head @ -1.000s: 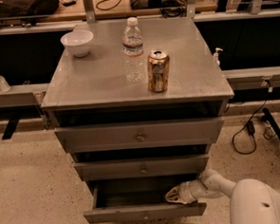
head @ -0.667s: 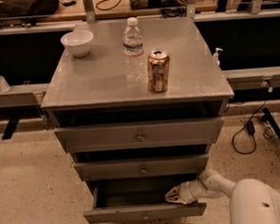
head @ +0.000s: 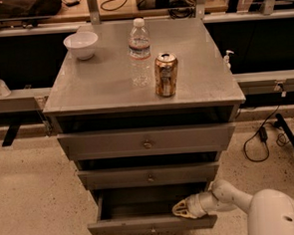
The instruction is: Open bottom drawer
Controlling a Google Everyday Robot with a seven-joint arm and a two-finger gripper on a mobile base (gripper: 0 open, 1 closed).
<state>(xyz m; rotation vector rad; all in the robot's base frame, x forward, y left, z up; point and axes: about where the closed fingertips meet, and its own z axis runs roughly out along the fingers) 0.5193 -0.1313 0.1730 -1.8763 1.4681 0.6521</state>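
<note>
The bottom drawer (head: pixel 151 224) of the grey metal cabinet stands pulled out towards the camera, its dark plain inside showing above its narrow front panel. A small knob shows at the panel's lower edge. My gripper (head: pixel 178 210) reaches in from the lower right on a white arm. Its tip rests at the top edge of the drawer front, right of the middle, just over the open inside.
The mid-sized drawer (head: pixel 149 175) and the widest top drawer (head: pixel 146 142) stand pushed in further. On the cabinet top (head: pixel 100 85) stand a white bowl (head: pixel 80 44), a water bottle (head: pixel 139 52) and a can (head: pixel 165 74). Cables (head: pixel 258 142) lie on the floor at right.
</note>
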